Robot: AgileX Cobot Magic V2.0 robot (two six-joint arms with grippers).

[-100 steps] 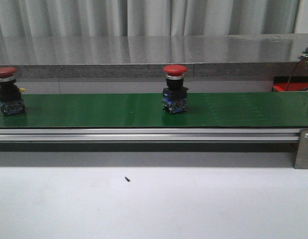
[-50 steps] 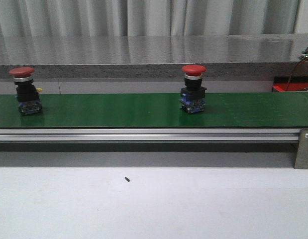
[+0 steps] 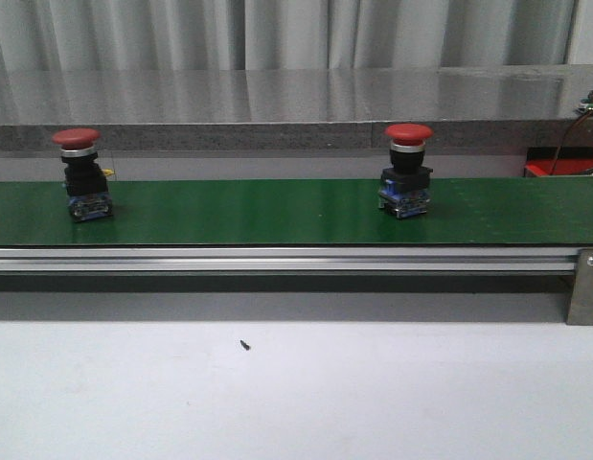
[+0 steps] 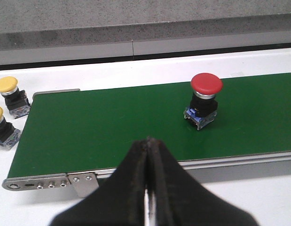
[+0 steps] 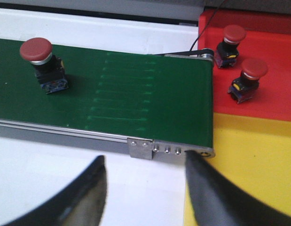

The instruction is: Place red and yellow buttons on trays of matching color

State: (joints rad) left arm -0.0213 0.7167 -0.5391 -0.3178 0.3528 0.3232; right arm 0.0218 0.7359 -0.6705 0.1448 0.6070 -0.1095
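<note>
Two trays: a red tray sits past the end of the belt with a yellow tray just beside it, nearer the right arm.
Red tray contents: two red-capped buttons already stand in it; the yellow one looks bare where it shows.
Belt: the green conveyor carries two more red buttons, the right-hand red button and the left-hand red button, well apart, both upright.
Spare yellows: two yellow buttons wait off the belt's other end.
Handling: likely light, rigid, top-heavy; I'd pinch the black body under the cap.
Left gripper: fingers pressed together, empty.
Right gripper: fingers spread apart, empty.
</note>
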